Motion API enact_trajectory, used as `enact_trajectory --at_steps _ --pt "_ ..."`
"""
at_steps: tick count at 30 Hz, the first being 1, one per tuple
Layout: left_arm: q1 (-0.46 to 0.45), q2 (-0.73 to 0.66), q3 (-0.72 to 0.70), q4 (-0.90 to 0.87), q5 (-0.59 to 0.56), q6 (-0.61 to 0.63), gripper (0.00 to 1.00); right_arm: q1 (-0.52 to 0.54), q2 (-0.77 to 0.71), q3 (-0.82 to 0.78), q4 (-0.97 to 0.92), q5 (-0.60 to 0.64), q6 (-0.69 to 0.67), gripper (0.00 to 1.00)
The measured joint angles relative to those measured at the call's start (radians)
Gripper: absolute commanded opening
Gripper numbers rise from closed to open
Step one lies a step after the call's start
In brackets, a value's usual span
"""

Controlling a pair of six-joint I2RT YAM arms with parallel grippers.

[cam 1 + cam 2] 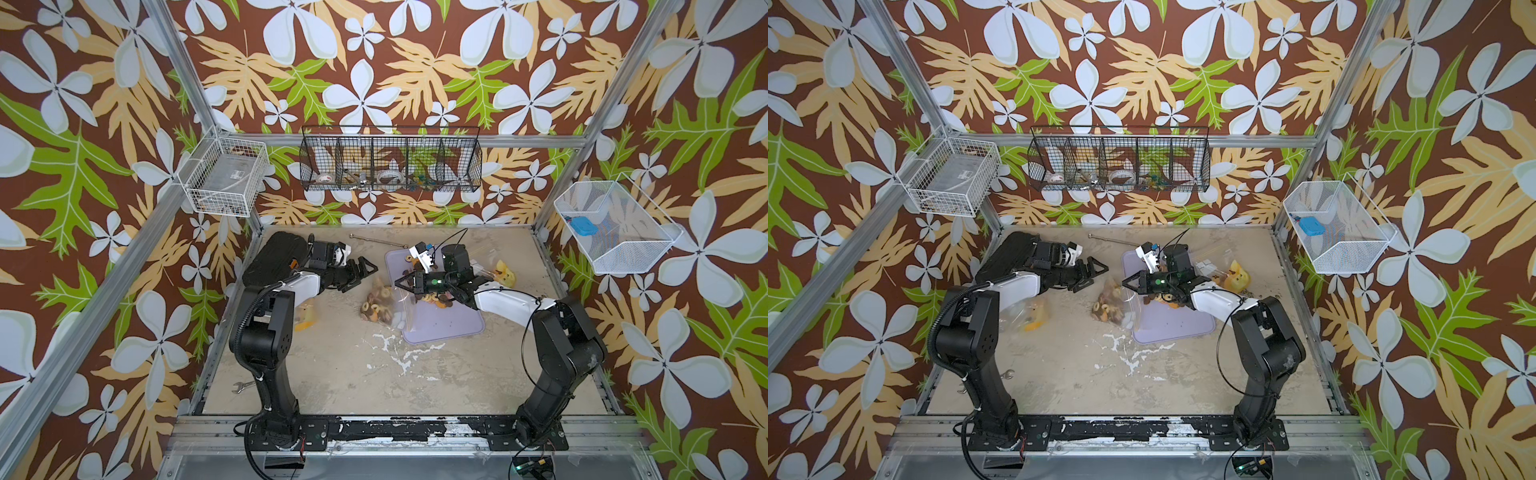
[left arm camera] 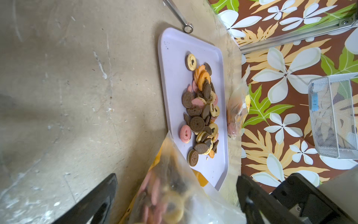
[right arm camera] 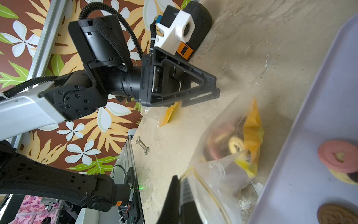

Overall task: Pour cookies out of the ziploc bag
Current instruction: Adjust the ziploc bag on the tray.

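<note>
**Containers.** A clear bag (image 1: 384,303) was found lying on the table (image 1: 332,374), with its open end laid over the left edge of a lilac tray (image 1: 449,328). Part of the cookies (image 2: 201,114) was heaped loose on the tray. The remainder was held inside the bag, bunched at the end away from the tray.

Two further bags were noted. One (image 1: 505,272), with yellow contents, lay just beside the tray's right side. The other (image 1: 305,320) lay partly under the left arm.

Three baskets were hung on the walls:
- A black basket (image 1: 473,166), divided into compartments, held tape rolls (image 1: 388,176) and small items too fine to identify.
- A white basket (image 1: 220,195) held a flat clear box (image 1: 224,176).
- A mesh basket (image 1: 636,249) held a blue item (image 1: 582,226).

**Cookies.** Small round discs were recorded in dark brown, pink, pale yellow and orange. Many had ridged faces and a hole or dark spot at the centre. On the tray they were piled overlapping, some on edge, and one lay apart near the far end.

**Claws.** The left claw (image 1: 365,272) was released, its jaws set wide apart just beside the bag's filled end. Contact with the bag could not be determined. The right claw (image 1: 398,283) was clenched on the bag's rim at the tray's edge.
</note>
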Motion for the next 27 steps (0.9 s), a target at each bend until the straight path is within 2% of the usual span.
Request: enact_trajectory --at_steps 7,14,17,20,24,27 --pt "-0.025 0.088 0.115 -0.029 -0.001 0.006 0.95 0.010 -0.001 0.000 0.014 -0.014 -0.016 0.00" --pt "-0.057 0.142 0.176 -0.126 -0.003 0.057 0.82 0.007 -0.001 -0.008 0.022 -0.014 -0.022 0.00" --pt "-0.082 0.161 0.214 -0.163 -0.008 0.087 0.59 0.007 -0.001 -0.013 0.029 -0.014 -0.022 0.00" --pt "-0.098 0.164 0.219 -0.188 -0.009 0.109 0.51 0.007 -0.001 -0.015 0.032 -0.015 -0.022 0.00" --pt "-0.096 0.164 0.221 -0.204 -0.010 0.123 0.28 0.007 -0.001 -0.024 0.037 -0.015 -0.022 0.00" --pt "-0.097 0.163 0.221 -0.211 -0.012 0.130 0.16 0.007 -0.001 -0.028 0.037 -0.015 -0.022 0.00"
